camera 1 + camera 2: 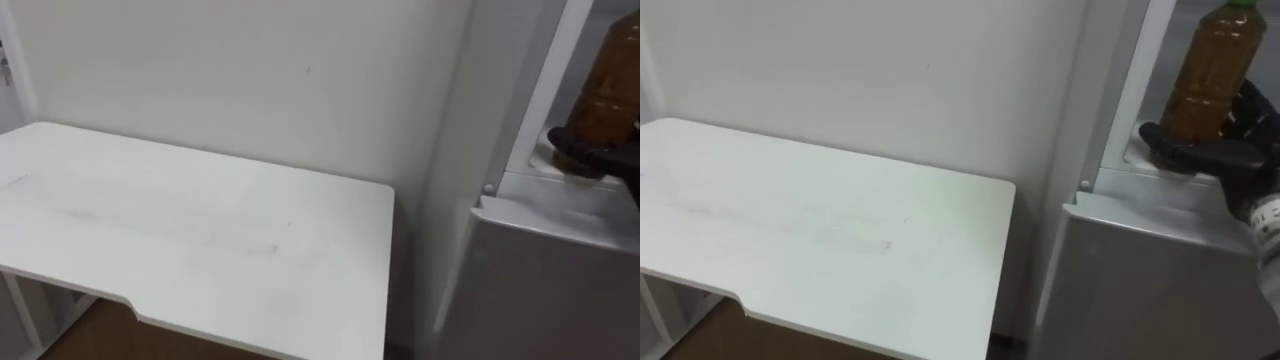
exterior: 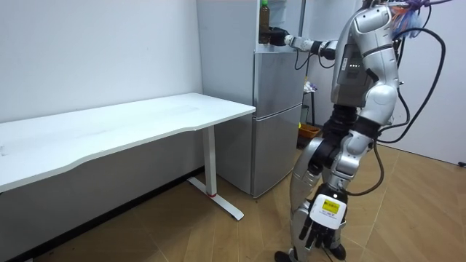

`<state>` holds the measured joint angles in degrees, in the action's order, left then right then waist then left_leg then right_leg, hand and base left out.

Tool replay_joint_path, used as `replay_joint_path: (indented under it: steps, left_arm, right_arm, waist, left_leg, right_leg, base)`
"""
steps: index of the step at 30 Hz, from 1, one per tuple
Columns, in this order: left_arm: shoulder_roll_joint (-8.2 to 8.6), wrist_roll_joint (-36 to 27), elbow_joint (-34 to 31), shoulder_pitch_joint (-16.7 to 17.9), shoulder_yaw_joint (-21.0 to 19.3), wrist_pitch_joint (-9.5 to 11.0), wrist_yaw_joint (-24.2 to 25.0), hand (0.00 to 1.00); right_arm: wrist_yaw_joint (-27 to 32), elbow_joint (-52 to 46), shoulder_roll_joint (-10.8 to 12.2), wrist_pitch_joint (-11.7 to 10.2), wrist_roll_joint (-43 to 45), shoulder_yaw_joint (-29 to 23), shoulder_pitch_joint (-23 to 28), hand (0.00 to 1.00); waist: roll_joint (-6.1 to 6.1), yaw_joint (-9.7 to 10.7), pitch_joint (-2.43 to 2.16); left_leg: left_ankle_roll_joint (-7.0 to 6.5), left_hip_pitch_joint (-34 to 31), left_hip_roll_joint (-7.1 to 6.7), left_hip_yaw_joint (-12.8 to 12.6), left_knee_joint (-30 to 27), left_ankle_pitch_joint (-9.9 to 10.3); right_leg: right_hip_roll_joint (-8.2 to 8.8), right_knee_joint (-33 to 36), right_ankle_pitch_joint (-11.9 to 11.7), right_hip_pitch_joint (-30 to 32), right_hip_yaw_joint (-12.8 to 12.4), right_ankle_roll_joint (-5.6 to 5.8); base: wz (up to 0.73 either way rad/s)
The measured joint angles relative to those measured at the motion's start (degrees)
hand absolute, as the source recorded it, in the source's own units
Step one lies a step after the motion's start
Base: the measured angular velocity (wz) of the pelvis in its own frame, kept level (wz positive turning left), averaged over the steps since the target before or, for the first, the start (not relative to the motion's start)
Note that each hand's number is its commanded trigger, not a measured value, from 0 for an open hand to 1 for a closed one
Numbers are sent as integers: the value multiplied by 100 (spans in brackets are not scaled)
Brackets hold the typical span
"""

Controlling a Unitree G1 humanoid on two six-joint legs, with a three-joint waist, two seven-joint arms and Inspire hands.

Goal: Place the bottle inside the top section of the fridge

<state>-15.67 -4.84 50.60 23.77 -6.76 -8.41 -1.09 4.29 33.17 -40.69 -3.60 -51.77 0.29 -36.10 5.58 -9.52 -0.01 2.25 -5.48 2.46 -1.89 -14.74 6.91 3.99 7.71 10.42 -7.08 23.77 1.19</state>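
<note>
A clear bottle [image 1: 1213, 70] of brown drink with a green cap stands upright at the front edge of the open upper fridge compartment [image 1: 1137, 150]. My right hand [image 1: 1210, 153] reaches in from the right, its dark fingers curled round the bottle's base. The left eye view shows the bottle [image 1: 610, 90] and right hand [image 1: 590, 155] at its right edge. In the room view I stand facing the silver fridge [image 2: 277, 124], right arm stretched out level to the bottle [image 2: 264, 20]. My left hand [image 2: 320, 231] hangs by my leg, fingers relaxed.
The fridge's lower door [image 1: 1160, 270] is shut. A long white table [image 1: 200, 230] stands against the wall directly left of the fridge, with a narrow gap between them. Some small items [image 2: 309, 131] lie on the wood floor beyond the fridge.
</note>
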Motion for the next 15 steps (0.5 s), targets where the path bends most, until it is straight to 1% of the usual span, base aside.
replay_joint_path:
  steps: [7, 9, 10, 13, 14, 15]
  left_arm:
    - [70, 1, -3, 22, -1, 13, -84, 0]
    - [79, 0, -3, 39, -1, 15, -94, 0]
    - [98, 2, 6, 40, -2, 15, -102, 0]
    - [125, 1, 5, 37, -2, 39, -102, 0]
    - [131, 1, 4, 36, -3, 48, -106, 0]
    - [149, -2, 5, 29, -2, 53, -121, 0]
  right_arm:
    - [325, -248, 42, -1, 17, -146, 167, 0]
    - [406, -253, 44, 17, 0, -161, 193, 0]
    - [443, -283, 71, 13, -39, -188, 198, 0]
    - [598, -362, 118, -4, -78, -231, 197, 0]
    - [657, -393, 118, -4, -57, -232, 199, 0]
    - [781, -481, 123, -5, -34, -232, 211, 0]
  waist:
    - [-5, 56, 2]
    - [-11, 113, 5]
    - [-28, 150, 14]
    - [-61, 191, 2]
    - [-50, 200, -6]
    - [-55, 211, -4]
  left_leg:
    - [-7, 6, -10, 0, 6, 4]
    - [-7, 6, -10, -2, 8, 4]
    - [-8, 6, -10, -8, 8, 3]
    - [-9, 21, -9, -35, 25, 3]
    - [-9, 22, -10, -35, 34, 3]
    - [-9, 23, -12, -36, 40, 3]
  right_leg:
    - [10, 2, 2, -1, -4, 3]
    - [11, 3, 2, -1, -5, 3]
    - [13, 4, 2, 0, -9, 3]
    - [19, 6, 2, 2, -30, 3]
    - [21, 6, 2, 2, -27, 3]
    - [21, 4, 2, 2, -28, 4]
  base:
    - [0]
    - [0]
    - [0]
    - [-3]
    - [0]
    - [0]
